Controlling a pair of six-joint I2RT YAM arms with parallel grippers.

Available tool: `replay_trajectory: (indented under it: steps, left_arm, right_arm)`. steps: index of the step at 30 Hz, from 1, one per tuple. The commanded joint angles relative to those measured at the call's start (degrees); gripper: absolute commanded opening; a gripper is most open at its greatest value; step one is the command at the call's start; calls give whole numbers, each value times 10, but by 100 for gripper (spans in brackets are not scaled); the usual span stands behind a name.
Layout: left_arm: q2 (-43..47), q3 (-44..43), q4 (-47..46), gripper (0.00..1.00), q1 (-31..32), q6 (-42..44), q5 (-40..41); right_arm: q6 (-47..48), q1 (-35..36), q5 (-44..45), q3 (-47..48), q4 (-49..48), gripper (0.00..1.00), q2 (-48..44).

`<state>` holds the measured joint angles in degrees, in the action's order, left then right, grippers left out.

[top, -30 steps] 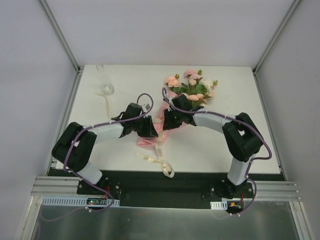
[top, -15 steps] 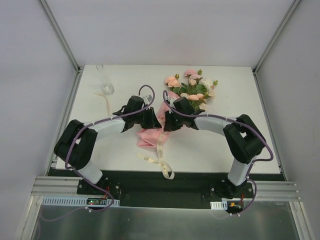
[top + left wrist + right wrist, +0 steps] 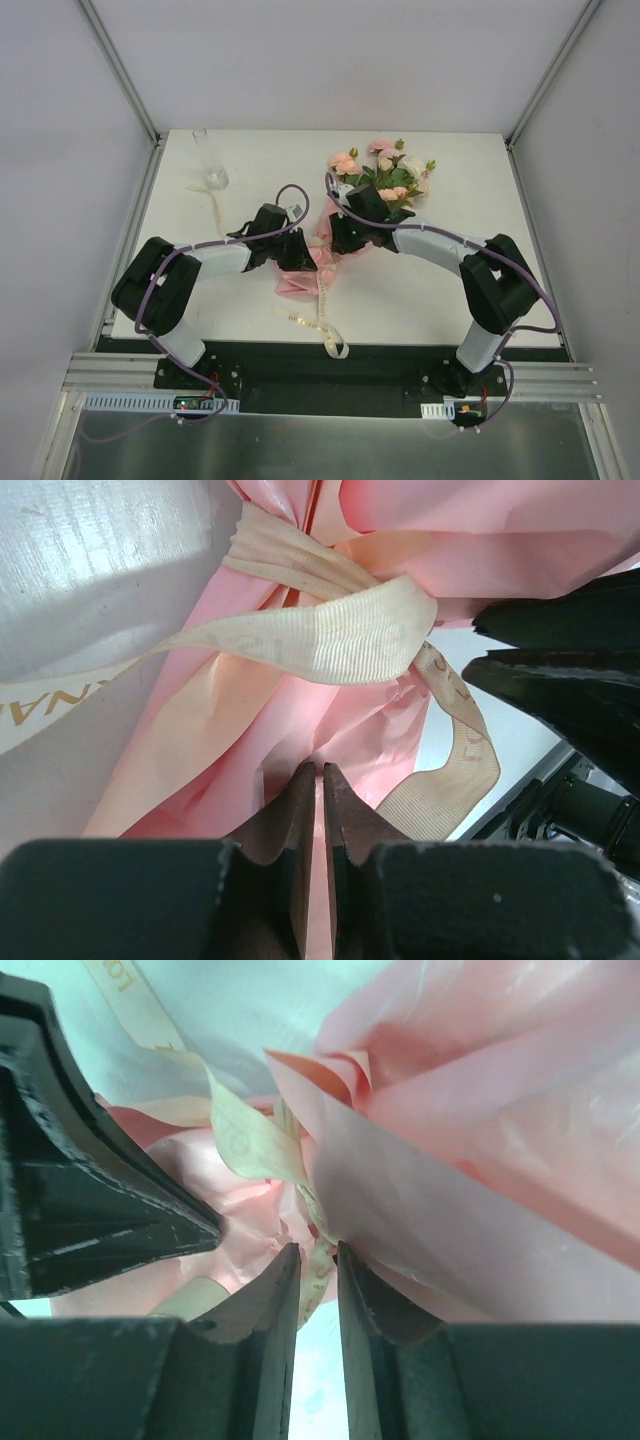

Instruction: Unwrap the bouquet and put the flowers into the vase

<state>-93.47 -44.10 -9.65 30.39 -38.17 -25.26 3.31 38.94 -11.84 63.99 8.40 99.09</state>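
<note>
The bouquet (image 3: 383, 176) lies at mid-table, its blooms pointing to the far side. The flowers stay bundled in pink paper (image 3: 306, 272) tied with cream ribbon (image 3: 322, 318), which trails toward the near edge. My left gripper (image 3: 303, 254) is at the paper's left side. In the left wrist view it (image 3: 320, 769) is shut, pinching a fold of pink paper (image 3: 240, 730) below the ribbon knot (image 3: 335, 640). My right gripper (image 3: 336, 238) meets the wrap from the right. In its wrist view the jaws (image 3: 318, 1252) stand slightly apart with a ribbon strand (image 3: 318, 1270) between the tips. The clear vase (image 3: 210, 166) stands far left.
The two grippers almost touch: the right gripper's black fingers (image 3: 560, 670) fill the right of the left wrist view, and the left gripper's finger (image 3: 90, 1190) the left of the right wrist view. Slanted frame posts (image 3: 120, 70) flank the white table (image 3: 470, 160).
My left gripper has closed on the paper and moved a little toward the near edge. The right gripper's jaws have parted slightly, and it has shifted toward the far side.
</note>
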Motion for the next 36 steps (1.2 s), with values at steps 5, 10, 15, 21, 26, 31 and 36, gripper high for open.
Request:
replay_trajectory:
  steps: [5, 10, 15, 21, 26, 31, 36]
  left_arm:
    - [-2, 9, -14, 6, 2, 8, 5]
    - [1, 11, -14, 6, 2, 11, 2]
    - [1, 10, -14, 6, 2, 12, 1]
    - [0, 10, -16, 6, 2, 10, -2]
    - [1, 12, -16, 6, 3, 10, -3]
    - [5, 14, -17, 6, 3, 11, -1]
    - [9, 17, -17, 7, 3, 9, 0]
  right_arm:
    - [59, 23, 33, 83, 27, 26, 35]
    - [86, 40, 39, 109, 35, 15, 56]
    - [93, 49, 55, 115, 41, 11, 65]
    - [104, 52, 72, 114, 34, 15, 73]
    - [111, 52, 88, 126, 35, 18, 85]
    - [120, 53, 97, 142, 35, 22, 98]
    - [142, 56, 115, 151, 43, 25, 103]
